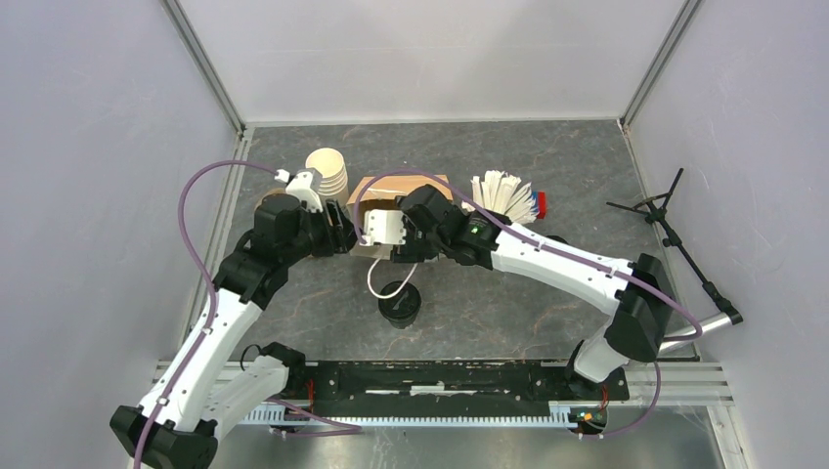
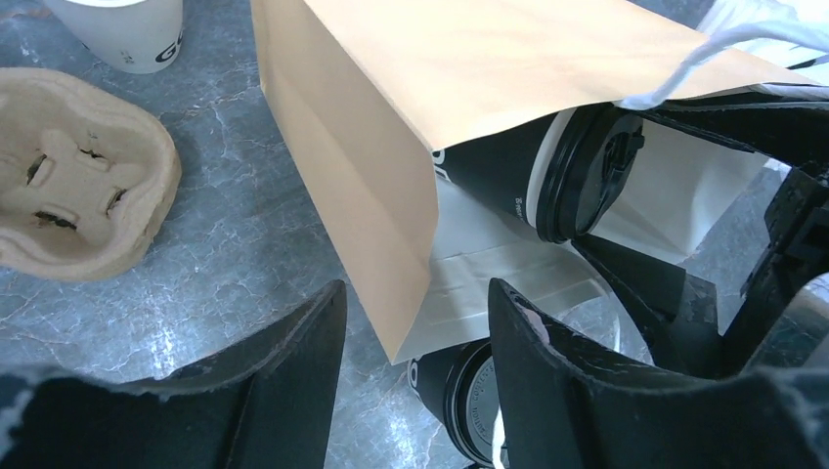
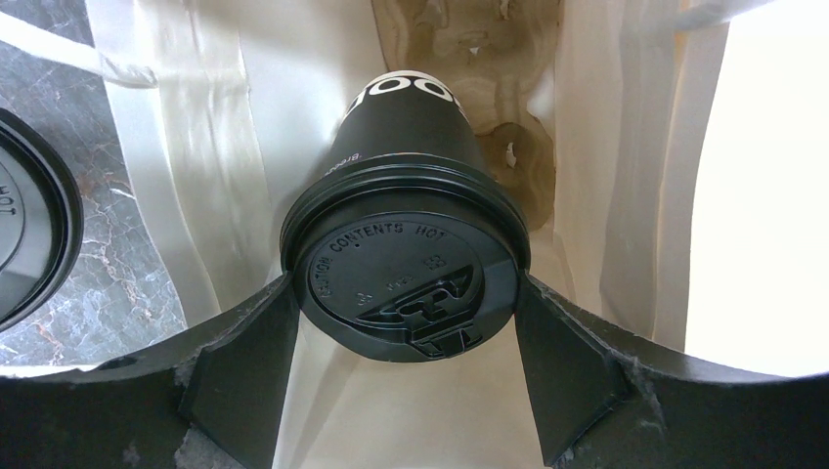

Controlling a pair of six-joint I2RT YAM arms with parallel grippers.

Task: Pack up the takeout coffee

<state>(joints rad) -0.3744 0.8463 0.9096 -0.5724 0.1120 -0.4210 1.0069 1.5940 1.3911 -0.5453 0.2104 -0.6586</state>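
A brown paper bag (image 1: 376,186) (image 2: 469,68) lies on its side with its mouth facing the arms. One takeout coffee cup (image 3: 406,166) (image 2: 577,176), dark with a black lid, is in the bag's mouth, and my right gripper (image 3: 403,288) (image 1: 388,236) is shut on its lid rim. A second lidded coffee cup (image 1: 399,305) (image 2: 469,391) (image 3: 29,234) stands on the table in front of the bag. My left gripper (image 2: 418,293) (image 1: 344,234) is open at the bag's left mouth corner, which sits loose between its fingers.
A moulded pulp cup carrier (image 2: 68,186) lies left of the bag, and another (image 3: 469,59) shows deep inside it. Lidless cream cups (image 1: 327,171) are stacked behind. White sticks (image 1: 503,195) fan out right of the bag. A black stand (image 1: 675,225) leans at the far right.
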